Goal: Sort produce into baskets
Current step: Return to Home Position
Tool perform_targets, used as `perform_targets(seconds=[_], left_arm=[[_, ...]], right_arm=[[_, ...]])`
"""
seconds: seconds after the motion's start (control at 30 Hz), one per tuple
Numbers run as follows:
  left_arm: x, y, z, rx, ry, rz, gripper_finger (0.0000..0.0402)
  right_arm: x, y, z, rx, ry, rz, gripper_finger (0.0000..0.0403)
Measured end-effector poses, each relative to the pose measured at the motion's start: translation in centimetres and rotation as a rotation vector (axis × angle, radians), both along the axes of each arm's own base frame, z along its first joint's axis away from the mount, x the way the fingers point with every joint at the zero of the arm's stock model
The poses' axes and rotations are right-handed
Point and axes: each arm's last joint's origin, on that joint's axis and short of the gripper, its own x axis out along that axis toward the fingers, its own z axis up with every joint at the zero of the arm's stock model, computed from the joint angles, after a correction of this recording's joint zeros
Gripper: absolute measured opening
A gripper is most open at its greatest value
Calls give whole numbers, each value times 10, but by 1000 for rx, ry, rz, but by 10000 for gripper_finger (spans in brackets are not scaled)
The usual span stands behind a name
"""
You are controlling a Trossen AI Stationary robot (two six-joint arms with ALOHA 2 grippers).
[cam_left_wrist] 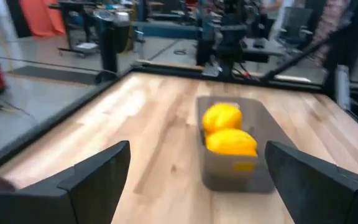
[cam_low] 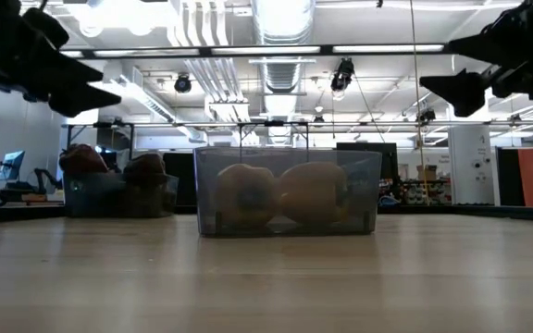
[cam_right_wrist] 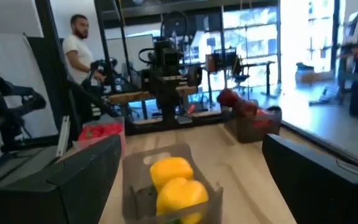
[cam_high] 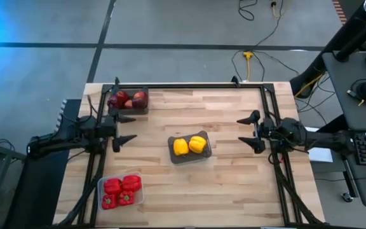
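Three baskets stand on the wooden table. A dark grey basket (cam_high: 128,102) at the far left holds red apples (cam_high: 129,98). A dark grey basket (cam_high: 190,156) in the middle holds two yellow peppers (cam_high: 189,145). A clear basket (cam_high: 120,193) at the near left holds red peppers (cam_high: 121,189). My left gripper (cam_high: 126,130) hovers open at the table's left side and points toward the middle basket (cam_left_wrist: 235,171). My right gripper (cam_high: 249,132) hovers open at the right side and faces the same basket (cam_right_wrist: 169,155). Both are empty and well above the tabletop in the low view.
A black frame rail (cam_high: 189,85) runs along the table's far edge and down both sides. Bare wood lies between the middle basket and each gripper, and across the table's near right part (cam_high: 234,197). A person (cam_right_wrist: 79,43) stands beyond the table, past the left arm.
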Motion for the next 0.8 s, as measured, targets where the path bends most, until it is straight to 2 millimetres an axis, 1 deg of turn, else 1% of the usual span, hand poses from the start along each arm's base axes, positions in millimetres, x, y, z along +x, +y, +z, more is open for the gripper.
perform_targets(seconds=[0.1,0.2,0.4,0.53,0.63,0.8], left_arm=[[5,-1,-13,-1,18,-50,355],[9,0,-28,-1,49,-55,355],[9,0,-25,46,24,-71,355],[10,-1,-26,83,26,-90,355],[11,-2,-26,120,6,-125,355],[18,-3,-28,227,-150,-138,355]], right_arm=[[1,1,1,-2,-5,6,382],[2,1,0,33,2,9,382],[4,0,-13,50,142,1,382],[4,0,-19,60,203,0,382],[4,0,-20,61,212,-2,382],[4,0,-21,62,219,-3,382]])
